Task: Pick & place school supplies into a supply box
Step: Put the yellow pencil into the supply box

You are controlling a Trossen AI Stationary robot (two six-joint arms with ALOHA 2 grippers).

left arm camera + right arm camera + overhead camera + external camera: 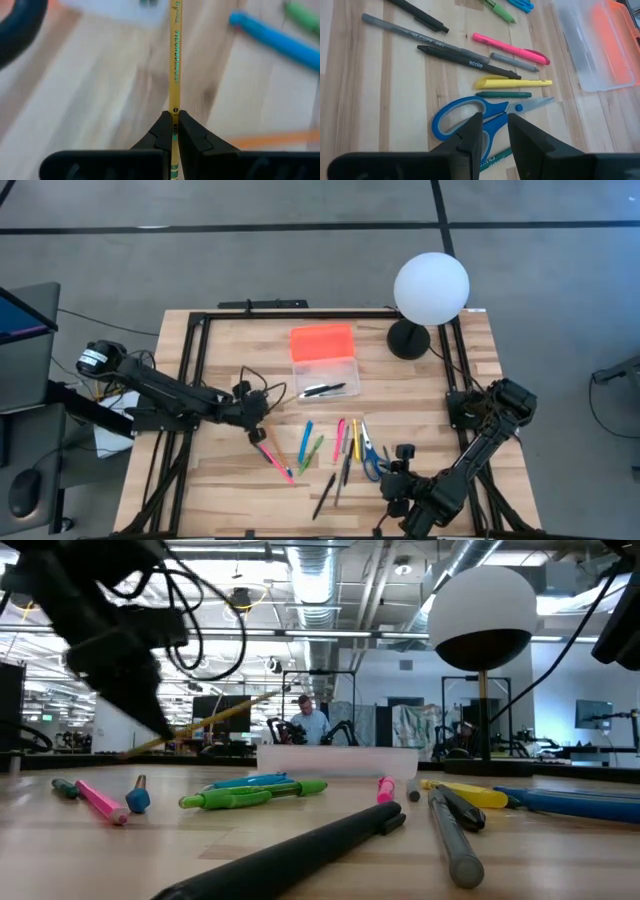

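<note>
The yellow pencil [175, 60] is cut off at the left wrist view's edge, its far tip unseen. The supply box [120, 7] is blurred there. The scissors [470, 117] are partly hidden behind the right claw [494, 137]; one handle loop is covered.

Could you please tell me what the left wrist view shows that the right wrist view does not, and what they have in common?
Only the left wrist view shows the yellow pencil clamped in the left end effector, lifted over the table.

Only the right wrist view shows the right end effector, fingers apart, over the blue scissors, with a yellow marker, a pink highlighter and black pens beside them, all lying on the wood.

Both show the wooden table, the clear supply box and a blue pen.
</note>
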